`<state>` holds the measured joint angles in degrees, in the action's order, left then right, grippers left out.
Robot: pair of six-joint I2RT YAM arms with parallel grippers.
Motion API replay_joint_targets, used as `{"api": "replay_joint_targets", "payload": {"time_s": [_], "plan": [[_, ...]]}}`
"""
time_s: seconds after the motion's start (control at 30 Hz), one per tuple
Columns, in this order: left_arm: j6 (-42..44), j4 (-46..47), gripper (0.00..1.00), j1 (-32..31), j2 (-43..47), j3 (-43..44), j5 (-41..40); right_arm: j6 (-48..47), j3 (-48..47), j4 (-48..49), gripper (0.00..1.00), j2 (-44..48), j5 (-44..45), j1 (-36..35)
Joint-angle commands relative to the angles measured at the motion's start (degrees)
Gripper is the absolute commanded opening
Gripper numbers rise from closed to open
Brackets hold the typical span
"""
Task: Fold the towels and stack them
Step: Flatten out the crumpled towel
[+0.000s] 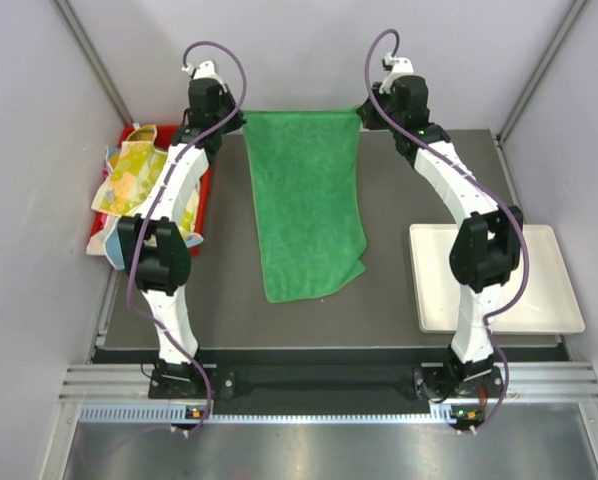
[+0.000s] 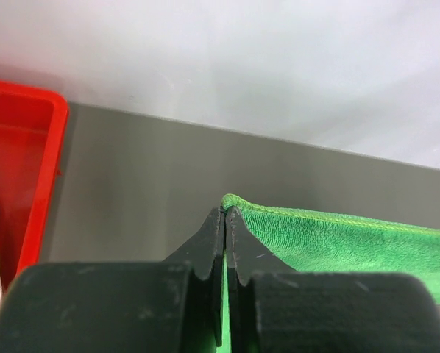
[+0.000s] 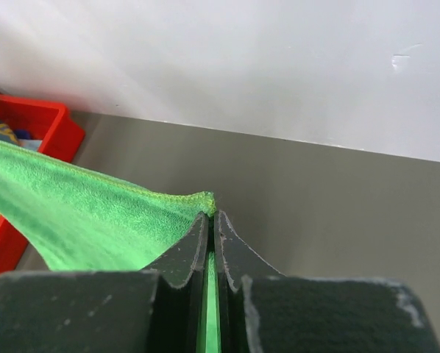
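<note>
- Nearest you, the tray sits at the right of the surface.
- The green towel runs down the middle, with its near end lying on the surface and its far edge lifted and stretched.
- To its left, the bin holds patterned towels.
- Farthest out, your left hand is clamped on the towel's far left corner and your right hand on its far right corner.

Robot lab test cell, no question: plain pale-grey panel walls boxed in the far side and both flanks, silver metal corner posts framed them, and a slotted aluminium rail ran along the near edge of the dark grey flat tabletop, carrying two white-and-black robot arms.
</note>
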<state>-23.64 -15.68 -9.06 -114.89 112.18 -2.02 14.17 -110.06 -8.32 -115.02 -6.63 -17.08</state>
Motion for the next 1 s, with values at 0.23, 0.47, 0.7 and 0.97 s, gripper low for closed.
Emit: {"api": "replay_joint_targets", "payload": {"time_s": [0.23,0.47,0.7,0.97], "plan": [[-4.6,10.3,0.00,0.4,22.9,-18.5,4.8,-1.3,12.8,3.6,0.00,20.9,1.7,-1.0],[-2.0,7.3,0.00,-6.8,41.5,-31.2,3.9,-3.9,25.2,-0.6,0.00,39.9,5.7,-7.2],[-0.8,2.0,0.00,-12.0,56.5,-37.6,6.4,-3.9,30.7,-6.3,0.00,54.6,10.4,-15.9],[0.0,-4.3,0.00,-12.1,66.0,-33.4,14.1,-2.7,26.5,-11.9,0.00,62.4,11.8,-23.0]]}}
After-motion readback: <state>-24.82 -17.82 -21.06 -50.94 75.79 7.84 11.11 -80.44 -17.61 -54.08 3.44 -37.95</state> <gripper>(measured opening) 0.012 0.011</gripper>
